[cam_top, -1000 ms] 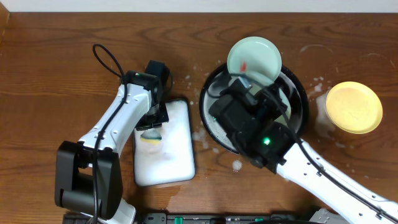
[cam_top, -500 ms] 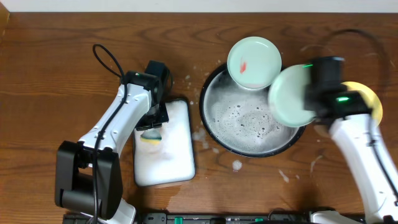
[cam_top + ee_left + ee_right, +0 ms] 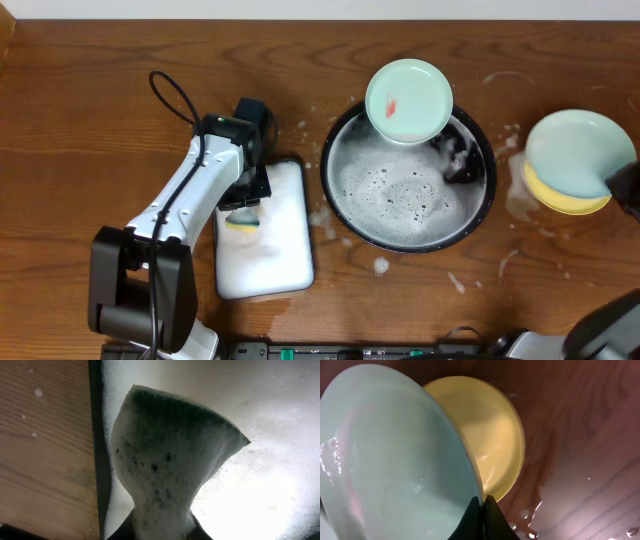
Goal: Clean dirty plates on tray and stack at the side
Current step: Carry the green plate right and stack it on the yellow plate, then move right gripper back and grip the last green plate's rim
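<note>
The black basin tray (image 3: 335, 205) holds white foam. A mint-green plate with a red smear (image 3: 407, 100) leans on its far rim. My right gripper (image 3: 481, 505) is shut on the rim of a second mint-green plate (image 3: 578, 152), also in the right wrist view (image 3: 395, 460), held just above the yellow plate (image 3: 575, 203), which lies on the wet tabletop at the right (image 3: 495, 440). My left gripper (image 3: 243, 200) is shut on a foamy sponge (image 3: 170, 455) over the white tray (image 3: 285, 250).
White soap splashes (image 3: 382, 265) dot the brown wood around the basin. A black cable (image 3: 170, 95) loops behind the left arm. A dark gap in the foam shows in the basin's right side.
My right arm has carried the mint-green plate out of the basin and to the right, over the yellow plate. The left arm and sponge have not moved.
</note>
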Robot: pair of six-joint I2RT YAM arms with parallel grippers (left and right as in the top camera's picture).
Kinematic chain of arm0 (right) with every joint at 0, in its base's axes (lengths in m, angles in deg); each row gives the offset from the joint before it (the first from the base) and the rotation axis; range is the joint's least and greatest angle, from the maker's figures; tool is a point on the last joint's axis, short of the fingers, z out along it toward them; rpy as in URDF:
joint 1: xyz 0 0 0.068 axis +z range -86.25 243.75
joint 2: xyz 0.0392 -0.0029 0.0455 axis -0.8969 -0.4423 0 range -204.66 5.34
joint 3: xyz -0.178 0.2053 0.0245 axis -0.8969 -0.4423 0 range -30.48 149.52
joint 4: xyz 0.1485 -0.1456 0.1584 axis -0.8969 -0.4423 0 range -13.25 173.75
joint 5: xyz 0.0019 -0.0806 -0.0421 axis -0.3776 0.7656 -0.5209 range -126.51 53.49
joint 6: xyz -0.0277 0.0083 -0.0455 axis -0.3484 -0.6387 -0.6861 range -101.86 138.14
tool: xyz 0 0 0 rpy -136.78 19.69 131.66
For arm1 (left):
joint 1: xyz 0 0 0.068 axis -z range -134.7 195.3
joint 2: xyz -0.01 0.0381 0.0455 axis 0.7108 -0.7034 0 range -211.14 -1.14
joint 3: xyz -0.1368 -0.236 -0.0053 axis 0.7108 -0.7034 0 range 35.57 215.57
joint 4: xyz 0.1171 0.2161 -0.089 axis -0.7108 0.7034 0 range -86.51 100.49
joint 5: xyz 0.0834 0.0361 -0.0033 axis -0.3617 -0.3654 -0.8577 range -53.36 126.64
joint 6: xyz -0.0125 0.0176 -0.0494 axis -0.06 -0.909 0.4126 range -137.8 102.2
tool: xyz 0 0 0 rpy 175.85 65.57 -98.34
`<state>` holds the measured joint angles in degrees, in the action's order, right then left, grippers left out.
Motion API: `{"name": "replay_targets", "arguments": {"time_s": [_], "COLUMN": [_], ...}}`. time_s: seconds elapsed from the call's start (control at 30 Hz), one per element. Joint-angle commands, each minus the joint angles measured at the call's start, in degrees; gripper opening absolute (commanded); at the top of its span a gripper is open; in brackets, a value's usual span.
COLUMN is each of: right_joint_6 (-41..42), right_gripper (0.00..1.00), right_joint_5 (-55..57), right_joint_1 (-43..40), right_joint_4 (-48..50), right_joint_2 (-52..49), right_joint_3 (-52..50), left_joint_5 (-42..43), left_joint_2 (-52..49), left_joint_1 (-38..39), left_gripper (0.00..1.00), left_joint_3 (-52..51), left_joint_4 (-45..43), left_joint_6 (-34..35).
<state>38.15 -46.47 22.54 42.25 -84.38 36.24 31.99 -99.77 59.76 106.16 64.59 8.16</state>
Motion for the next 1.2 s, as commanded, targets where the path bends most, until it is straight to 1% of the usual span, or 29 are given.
{"name": "replay_targets", "arguments": {"time_s": [0.0,0.03,0.07,0.1,0.17,0.2,0.23,0.3,0.37,0.43,0.5,0.53,0.57,0.6,0.63,0.67,0.7,0.73,0.83,1.0,1.13,1.17], "right_joint_6": [2.69,2.69,2.71,2.69,0.79,-0.98,-1.97,-4.17,-8.09,-11.58,-14.12,-14.56,-14.69,-15.65,-16.31,-16.26,-16.26,-16.26,-14.95,-7.93,-3.04,-2.14], "right_gripper": [0.01,0.01,0.09,0.31,0.6,0.71,0.74,0.79,0.77,0.72,0.7,0.68,0.64,0.63,0.65,0.71,0.73,0.74,0.72,0.66,0.66,0.65], "right_joint_5": [-2.95,-2.69,-2.29,-3.02,-7.96,-11.56,-13.81,-17.05,-19.34,-19.45,-19.04,-17.2,-13.86,-9.99,-6.03,-2.69,0.83,3.78,10.14,10.36,8.7,7.87], "right_joint_1": [-1.57,-1.55,-1.49,-1.33,-0.52,0.35,1.36,4.98,9.86,16.85,23.04,26.88,30.8,34.64,38.01,40.41,42.82,44.72,47.28,46.71,46.51,46.51], "right_joint_4": [1.51,1.99,2.64,3.98,6.62,8.46,9.66,11.3,12.0,11.93,11.93,12.15,12.52,13.29,14.4,15.54,17.14,18.95,24.26,31.67,35.56,36.26], "right_joint_2": [-4.79,-5.73,-6.56,-6.93,-6.58,-6.05,-5.46,-3.67,-2.1,-1.05,-0.94,-1.14,-1.51,-2.21,-3.04,-3.91,-5.22,-6.78,-11.8,-20.79,-26.23,-27.23], "right_joint_3": [0.83,0.83,0.83,0.83,0.9,0.92,1.01,1.53,2.23,3.17,3.91,4.24,4.52,4.76,4.85,4.85,4.85,4.85,4.85,4.85,4.83,4.83], "left_joint_5": [-0.5,-0.5,-0.48,-0.46,-0.26,-0.24,-0.04,0.7,1.03,1.03,1.01,1.01,1.01,1.01,1.01,1.01,1.01,1.01,1.01,1.01,1.01,1.01], "left_joint_2": [-0.17,-0.17,-0.17,-0.17,-0.17,-0.17,-0.17,-0.17,-0.17,-0.17,-0.17,-0.17,-0.17,-0.17,-0.17,-0.17,-0.17,-0.17,-0.17,-0.17,-0.17,-0.17], "left_joint_1": [-0.26,-0.24,-0.24,-0.26,-0.26,-0.24,-0.24,-0.26,-0.24,-0.26,-0.26,-0.26,-0.26,-0.26,-0.26,-0.26,-0.26,-0.26,-0.26,-0.26,-0.26,-0.26], "left_gripper": [0.17,0.17,0.17,0.17,0.17,0.17,0.17,0.17,0.17,0.17,0.17,0.17,0.17,0.17,0.17,0.17,0.17,0.17,0.17,0.17,0.17,0.17], "left_joint_3": [-0.02,-0.02,-0.02,-0.02,-0.02,-0.02,-0.02,-0.02,-0.02,-0.02,-0.02,-0.02,-0.02,-0.02,-0.02,-0.02,-0.02,-0.02,-0.02,-0.02,-0.02,-0.02], "left_joint_4": [0.31,0.33,0.33,0.33,0.35,0.37,0.39,0.39,0.37,0.35,0.28,0.24,0.2,0.11,0.04,-0.13,-0.35,-0.59,-0.76,-0.79,-0.79,-0.79], "left_joint_6": [0.87,0.87,0.9,0.9,0.87,0.87,0.87,0.85,0.7,0.7,0.7,0.7,0.7,0.7,0.7,0.7,0.7,0.7,0.7,0.68,0.68,0.68]}}
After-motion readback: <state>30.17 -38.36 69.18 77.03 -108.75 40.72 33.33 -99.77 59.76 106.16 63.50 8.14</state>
